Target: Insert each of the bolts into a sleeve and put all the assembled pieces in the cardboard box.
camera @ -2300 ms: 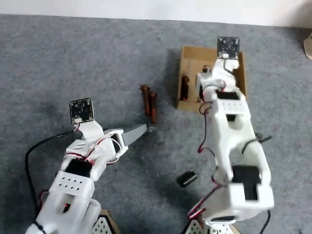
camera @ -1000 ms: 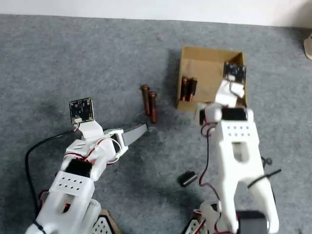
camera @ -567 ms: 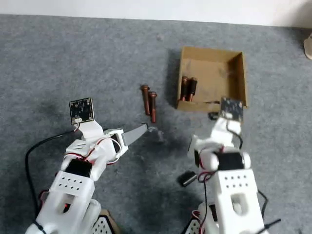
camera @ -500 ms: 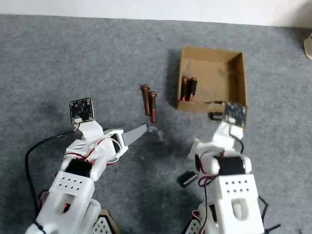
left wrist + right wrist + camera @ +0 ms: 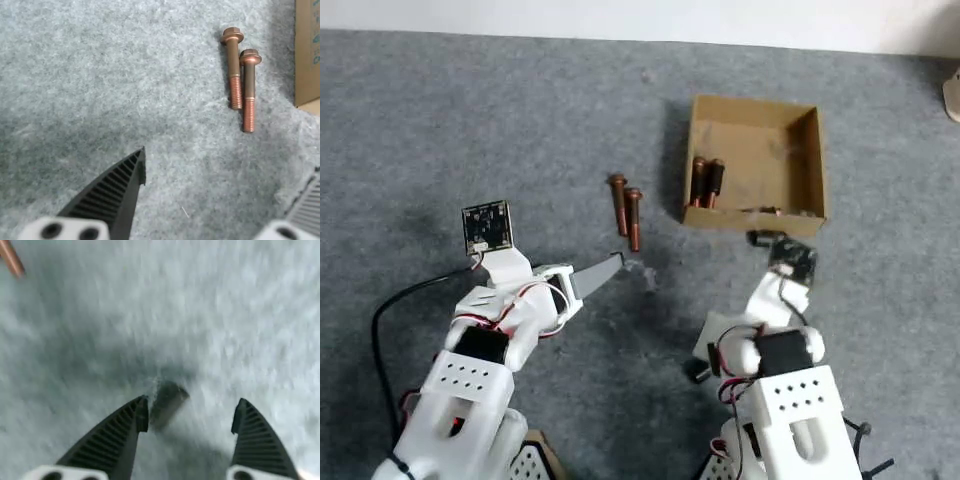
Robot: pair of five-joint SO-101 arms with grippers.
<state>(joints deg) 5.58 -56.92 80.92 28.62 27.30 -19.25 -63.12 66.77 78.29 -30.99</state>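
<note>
Two copper bolts [image 5: 626,210] lie side by side on the grey carpet, left of the cardboard box [image 5: 802,215]; in the left wrist view these bolts [image 5: 241,80] sit ahead of my open left gripper [image 5: 230,162]. Two assembled pieces [image 5: 705,181] lie inside the box by its left wall. My left gripper [image 5: 610,268] rests just short of the bolts. My right gripper [image 5: 191,410] hangs open over a black sleeve [image 5: 167,402], which lies between its fingers, close to one. The right arm covers part of that sleeve [image 5: 697,372]. A second small black piece [image 5: 757,238] lies at the box's near wall.
A tan object [image 5: 952,95] sits at the far right edge. A bolt tip [image 5: 10,257] shows far off in the right wrist view. The box corner [image 5: 307,50] is beside the bolts in the left wrist view. Open carpet stretches across the far left.
The right arm has pulled back out of the box toward the near side and now hangs over the black sleeve. The left arm has not moved.
</note>
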